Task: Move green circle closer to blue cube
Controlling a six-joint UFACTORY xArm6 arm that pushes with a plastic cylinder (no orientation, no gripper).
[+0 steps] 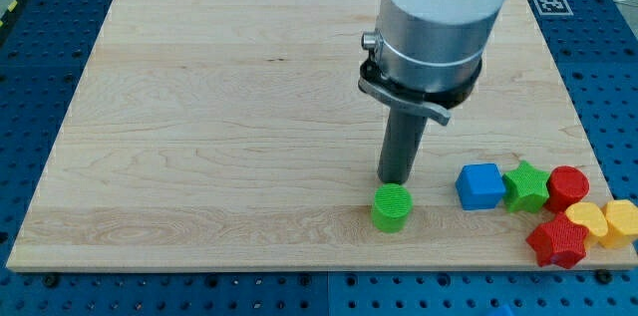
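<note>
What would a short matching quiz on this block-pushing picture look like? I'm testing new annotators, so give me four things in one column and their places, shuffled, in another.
Things:
1. green circle
2. blue cube
3. green star
4. my tip

Places:
A. touching the blue cube's side toward the view's right
B. alone near the board's bottom edge, to the view's left of the other blocks
C. just above the green circle in the view, close to or touching it
D. the block of the cluster nearest the view's left

Pairs: 1-B, 2-D, 3-A, 4-C
</note>
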